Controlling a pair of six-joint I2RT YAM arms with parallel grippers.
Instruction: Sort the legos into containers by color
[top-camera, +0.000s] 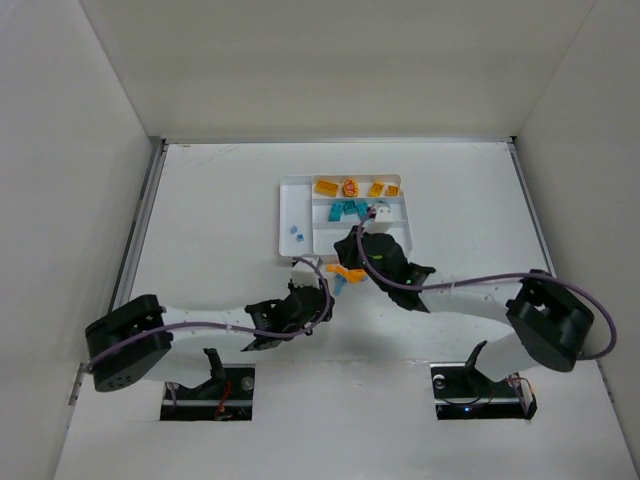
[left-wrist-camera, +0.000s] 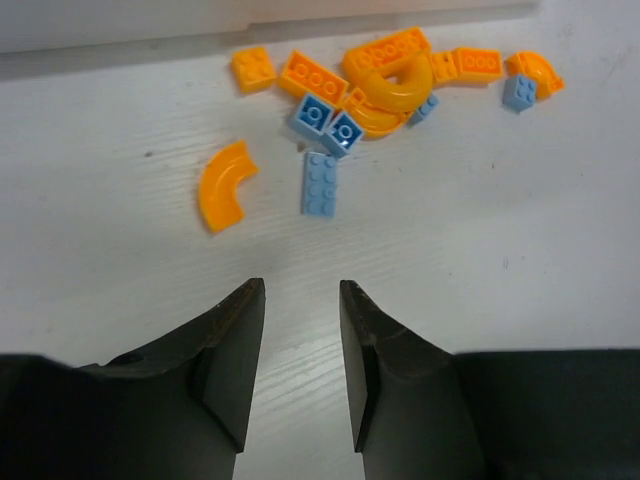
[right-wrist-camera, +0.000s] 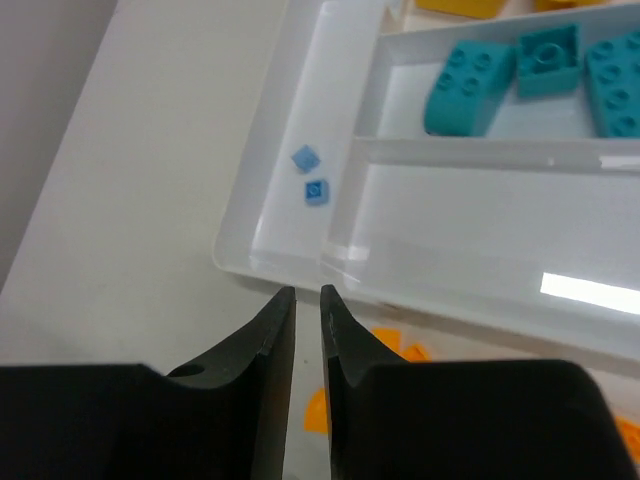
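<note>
While the left hand (left-wrist-camera: 300, 365) hangs narrowly parted and empty, probably lining up on the light blue brick (left-wrist-camera: 319, 184) above it among loose legos (left-wrist-camera: 390, 60) on the counter (left-wrist-camera: 500, 260), the right hand (right-wrist-camera: 307, 345), pinched shut seemingly on nothing, faces the tray (right-wrist-camera: 262, 200) holding teal bricks (right-wrist-camera: 470, 85) upper right.

You look down on a white table (top-camera: 220, 200), boxed in by plain white walls (top-camera: 330, 60) on three sides. A metal strip (top-camera: 138, 225) runs along its left edge, and the light is even.
</note>
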